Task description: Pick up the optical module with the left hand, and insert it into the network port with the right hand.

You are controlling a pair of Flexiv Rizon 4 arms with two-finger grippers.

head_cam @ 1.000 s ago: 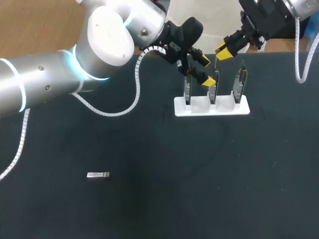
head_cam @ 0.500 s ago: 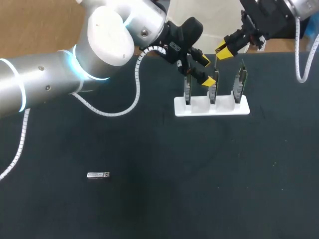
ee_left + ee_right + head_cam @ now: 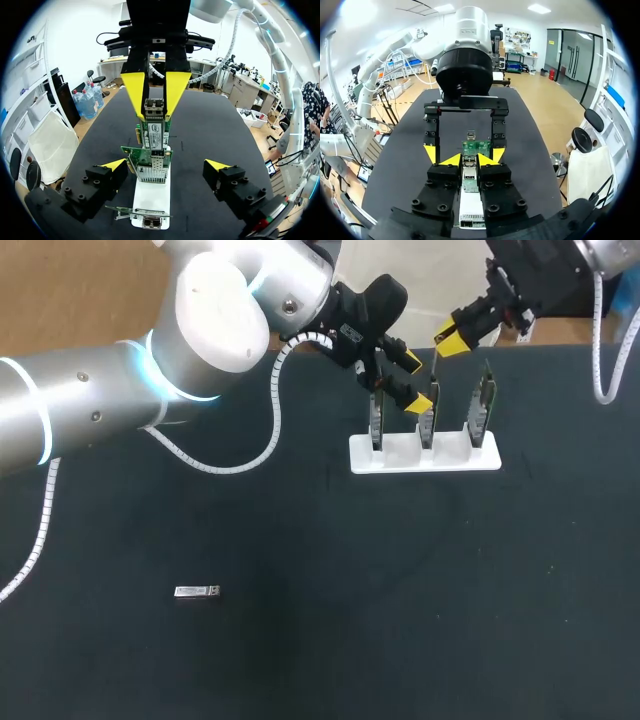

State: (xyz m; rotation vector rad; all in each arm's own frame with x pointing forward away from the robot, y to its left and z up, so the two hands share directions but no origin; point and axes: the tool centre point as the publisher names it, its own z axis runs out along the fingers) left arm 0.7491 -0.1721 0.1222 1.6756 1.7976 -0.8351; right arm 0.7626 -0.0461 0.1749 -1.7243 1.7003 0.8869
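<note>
A small silver optical module (image 3: 196,591) lies flat on the dark table, front left, far from both grippers. A white holder (image 3: 400,458) at the back carries three upright green network cards (image 3: 484,400). My left gripper (image 3: 415,380) stands open at the holder, one yellow tip on either side of the row of cards (image 3: 150,159). My right gripper (image 3: 450,338) hangs over the cards from the far side. In the left wrist view its yellow fingers (image 3: 134,87) are shut on a second silver optical module (image 3: 154,106), just above the farthest card (image 3: 154,137).
My left arm's white cable (image 3: 262,440) loops down above the table left of the holder. The right arm's cable (image 3: 600,350) hangs at the back right edge. Bare dark table (image 3: 420,590) spreads in front of the holder.
My right gripper has barely moved, still shut on its module. The left arm and the module on the table have not moved.
</note>
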